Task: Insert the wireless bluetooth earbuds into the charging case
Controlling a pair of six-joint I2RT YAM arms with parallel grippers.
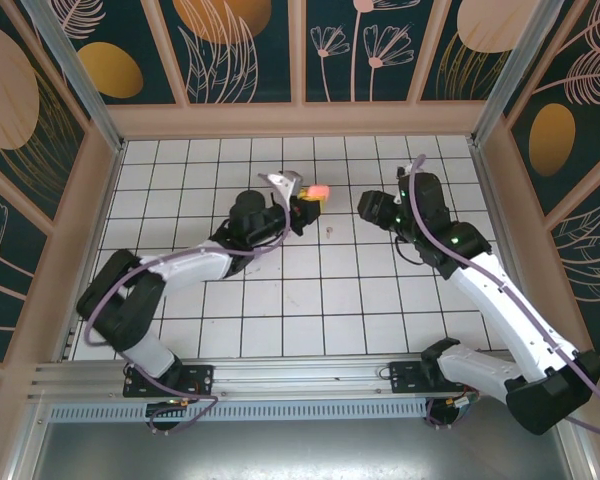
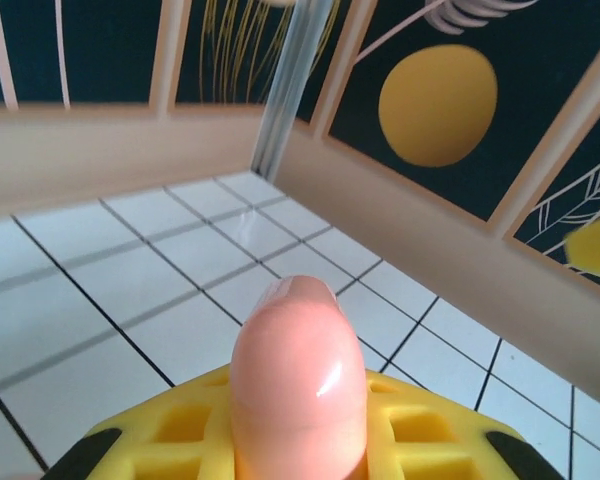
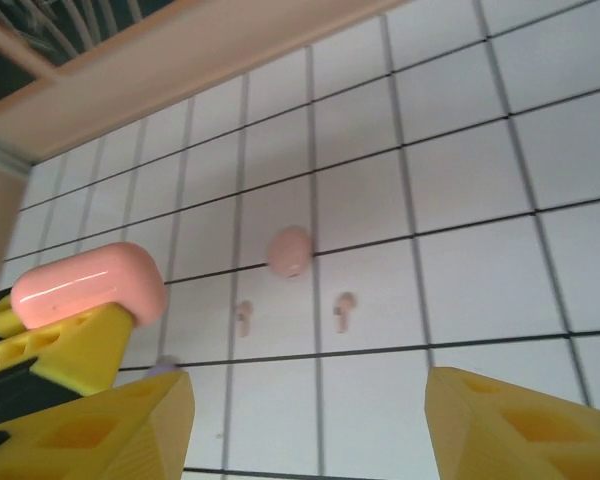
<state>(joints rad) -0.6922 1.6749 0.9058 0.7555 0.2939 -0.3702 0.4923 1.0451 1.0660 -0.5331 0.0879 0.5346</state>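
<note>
Earbuds (image 3: 244, 317) of pale pink plastic, tiny and stemmed, lie as a pair on the white tiled desk (image 3: 460, 150), near a small rounded pink object (image 3: 290, 250). The left tool (image 1: 305, 205) is clamped on a pale pink pebble-shaped plastic case (image 3: 90, 285), held above the tiles. The right tool (image 3: 310, 430) has its jaws spread wide, holding nothing.

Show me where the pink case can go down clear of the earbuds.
Free: white floor tiles between the arms' bases and along the back wall. Crowded: near the left gripper's pale pink pebble-shaped plastic case, where two tiny pink stemmed earbuds and a rounded pink piece lie.
</note>
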